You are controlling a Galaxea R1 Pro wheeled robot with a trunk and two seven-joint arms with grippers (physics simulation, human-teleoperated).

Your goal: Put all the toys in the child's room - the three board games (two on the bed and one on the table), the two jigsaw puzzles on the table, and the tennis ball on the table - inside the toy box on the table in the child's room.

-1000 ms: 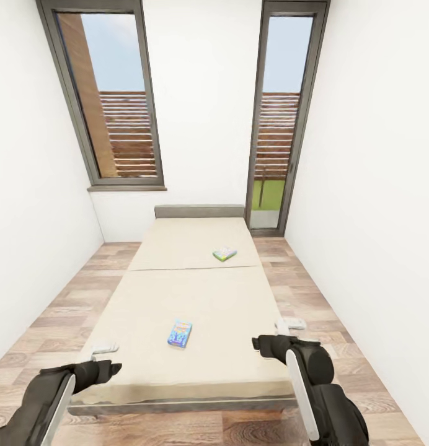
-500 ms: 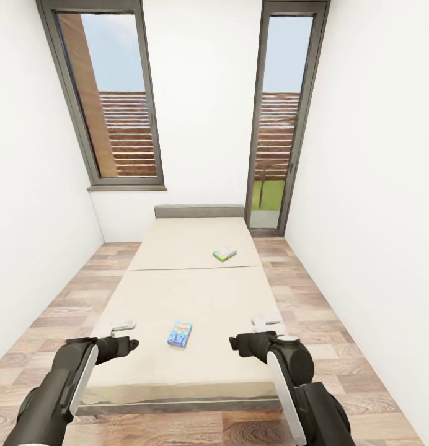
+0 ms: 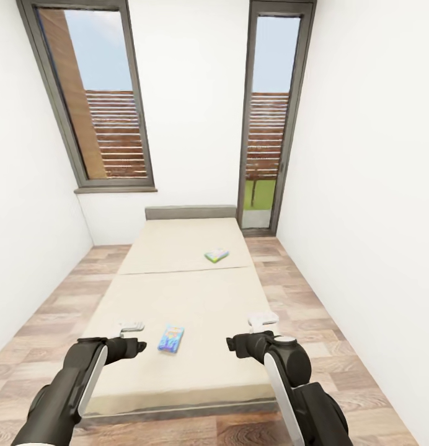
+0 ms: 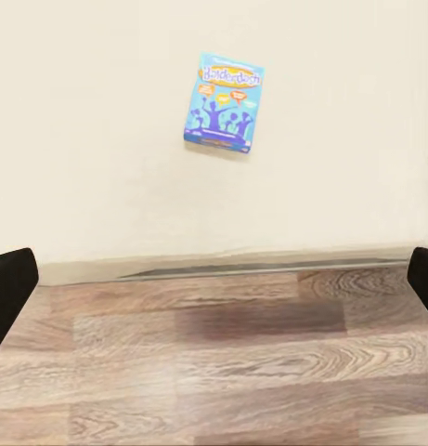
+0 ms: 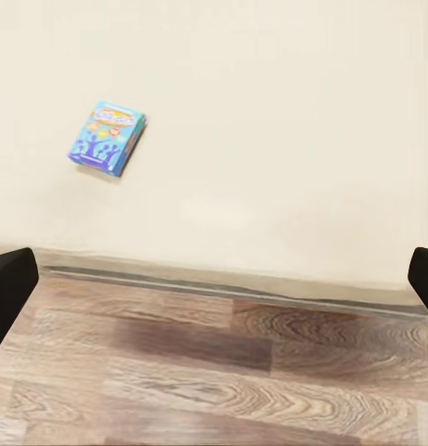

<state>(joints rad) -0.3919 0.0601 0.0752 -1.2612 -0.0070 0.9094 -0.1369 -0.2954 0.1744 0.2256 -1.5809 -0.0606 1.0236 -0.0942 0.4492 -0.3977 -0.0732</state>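
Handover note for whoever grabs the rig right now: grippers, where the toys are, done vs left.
Left gripper: open, holding nothing, raised over the near left part of the bed.
Right gripper: open, holding nothing, over the bed's near right edge.
Blue board game: flat on the mattress near the foot, between the two grippers, untouched.
Green-white board game: flat on the far half of the bed, toward the headboard.
Done: nothing picked up from the bed yet.
Left: take both bed games to the toy box, then the table's toys. Probably start with the blue one, as it lies nearest.
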